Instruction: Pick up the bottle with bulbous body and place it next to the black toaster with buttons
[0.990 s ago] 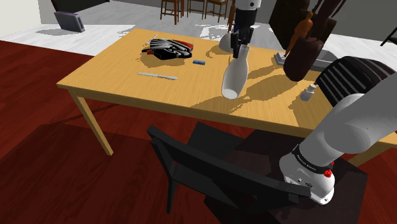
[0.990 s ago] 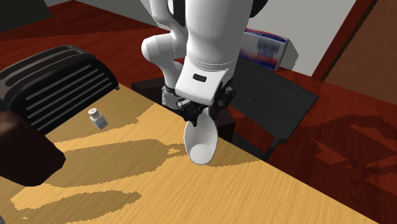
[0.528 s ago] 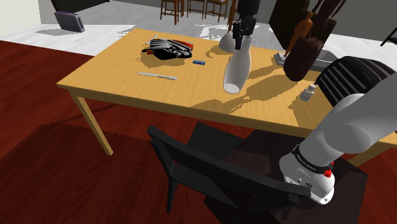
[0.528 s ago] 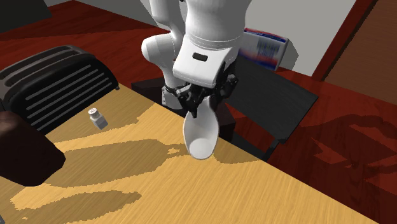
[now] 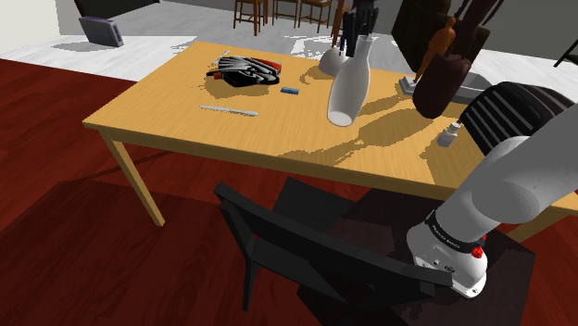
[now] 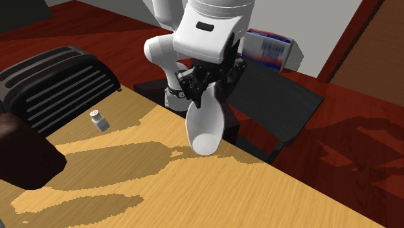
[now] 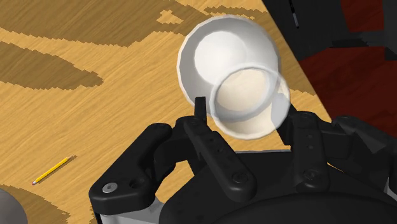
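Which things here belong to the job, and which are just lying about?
Job: white bottle, clasped by the pincer; black ribbed appliance, likely the toaster.
Lying about: small capped jar, yellow pencil, blue block, black-and-red heap, chair.

Under the bottle (image 5: 348,91): bare table (image 5: 278,137), lots of room.
Beside the toaster (image 5: 505,105): small jar (image 5: 448,135) and big brown thing (image 5: 445,81) crowd it.
Near edge: black chair (image 5: 306,248) in the way.
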Tool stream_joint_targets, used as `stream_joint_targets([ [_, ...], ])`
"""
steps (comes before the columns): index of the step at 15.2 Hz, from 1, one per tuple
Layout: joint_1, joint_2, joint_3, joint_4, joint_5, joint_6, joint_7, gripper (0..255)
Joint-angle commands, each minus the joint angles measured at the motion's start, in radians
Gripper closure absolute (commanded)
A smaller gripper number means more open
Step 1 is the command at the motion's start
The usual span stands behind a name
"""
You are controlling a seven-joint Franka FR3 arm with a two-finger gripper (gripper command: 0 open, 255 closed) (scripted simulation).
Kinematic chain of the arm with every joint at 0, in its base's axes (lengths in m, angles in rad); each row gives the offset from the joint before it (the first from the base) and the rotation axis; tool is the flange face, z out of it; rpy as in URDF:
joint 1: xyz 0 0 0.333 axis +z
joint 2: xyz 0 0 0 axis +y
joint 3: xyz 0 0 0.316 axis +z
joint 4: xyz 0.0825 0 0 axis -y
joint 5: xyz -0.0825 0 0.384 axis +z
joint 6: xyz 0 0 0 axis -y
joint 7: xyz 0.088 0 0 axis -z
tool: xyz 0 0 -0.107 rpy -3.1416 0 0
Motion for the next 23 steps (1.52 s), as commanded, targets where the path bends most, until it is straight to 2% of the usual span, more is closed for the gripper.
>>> stream_joint_targets([
  [1, 0.000, 0.001, 0.000, 0.030, 0.000, -0.029, -0.001, 255],
  [13, 0.000, 0.054, 0.000, 0.252, 0.001, -0.198, -0.004, 255],
  [23, 0.000, 0.132, -0.001, 0.486, 0.001, -0.354, -0.008, 255],
])
